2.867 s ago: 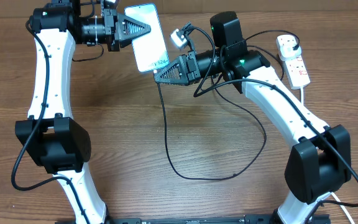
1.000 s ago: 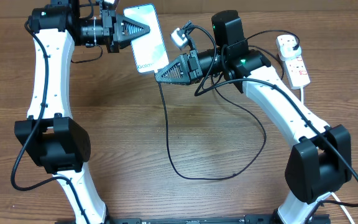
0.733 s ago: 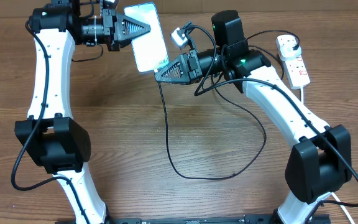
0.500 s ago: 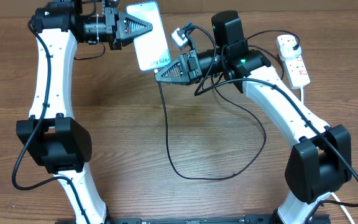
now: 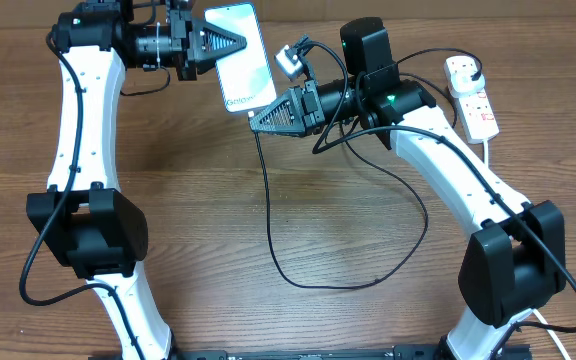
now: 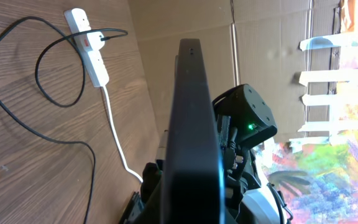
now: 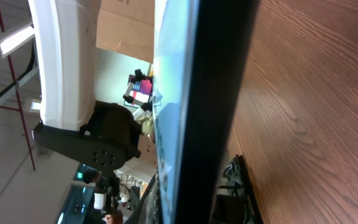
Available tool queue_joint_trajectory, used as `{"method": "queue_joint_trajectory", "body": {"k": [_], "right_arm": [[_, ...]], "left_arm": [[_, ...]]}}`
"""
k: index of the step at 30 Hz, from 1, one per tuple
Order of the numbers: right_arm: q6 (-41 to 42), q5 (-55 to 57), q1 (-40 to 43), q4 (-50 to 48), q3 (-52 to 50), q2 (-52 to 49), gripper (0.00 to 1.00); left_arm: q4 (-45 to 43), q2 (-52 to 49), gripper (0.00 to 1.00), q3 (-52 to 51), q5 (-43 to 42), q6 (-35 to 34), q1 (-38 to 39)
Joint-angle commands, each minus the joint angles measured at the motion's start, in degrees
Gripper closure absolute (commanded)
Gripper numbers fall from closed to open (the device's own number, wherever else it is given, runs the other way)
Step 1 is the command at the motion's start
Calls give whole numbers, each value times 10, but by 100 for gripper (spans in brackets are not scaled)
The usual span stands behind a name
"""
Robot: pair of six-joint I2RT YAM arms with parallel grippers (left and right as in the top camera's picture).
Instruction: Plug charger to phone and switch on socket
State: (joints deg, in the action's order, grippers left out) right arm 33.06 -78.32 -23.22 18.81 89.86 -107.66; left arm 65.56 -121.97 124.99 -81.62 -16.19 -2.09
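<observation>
Left fingers (image 5: 218, 42) pinch the phone (image 5: 242, 58) by its left long edge. Right fingers (image 5: 283, 112) are pressed together on the connector end of the charger (image 5: 267, 210).

We take the phone as our landmark. Its light teal screen faces the overhead camera, with darker text near the short edge closer to the robot's base. The tips of the right fingers lie just beside that near short edge. We cannot tell whether the connector itself touches the phone, as it is too small to resolve.

From there the thin black cable runs away from the phone toward the robot's base. It curls into a wide loop on the tabletop (image 5: 198, 220), then turns right and climbs back toward the socket (image 5: 478, 105).

The socket, white with red markings, lies flat well to the right of the phone, beyond the right arm (image 5: 448, 160). The cable's other end meets it near its far end. A thick white cord (image 6: 113, 130) leaves the socket's near end.

In both wrist views we see the phone edge-on, its dark frame filling the centre. In the left wrist view the socket and the cable loops lie beyond it. In the right wrist view the left arm (image 7: 64, 62) stands on its screen side.
</observation>
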Motion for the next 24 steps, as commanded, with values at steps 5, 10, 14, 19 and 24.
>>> {"method": "queue_joint_trajectory", "body": {"k": [5,10,14,19,24], "right_arm": [[32,-1,12,-35,4,2,96],[81,-32,25,-99,4,2,96],[88,-32,30,-111,4,2,96],[87,-32,31,-110,4,2,96],[87,-32,38,-110,4,2,96]], "left_arm": [[-26,4,96,8,-21,-5,16],[-29,4,96,8,6,-5,16],[-33,4,96,8,6,-6,16],[-45,4,96,8,5,-20,16],[-50,4,96,8,-5,-22,12]]}}
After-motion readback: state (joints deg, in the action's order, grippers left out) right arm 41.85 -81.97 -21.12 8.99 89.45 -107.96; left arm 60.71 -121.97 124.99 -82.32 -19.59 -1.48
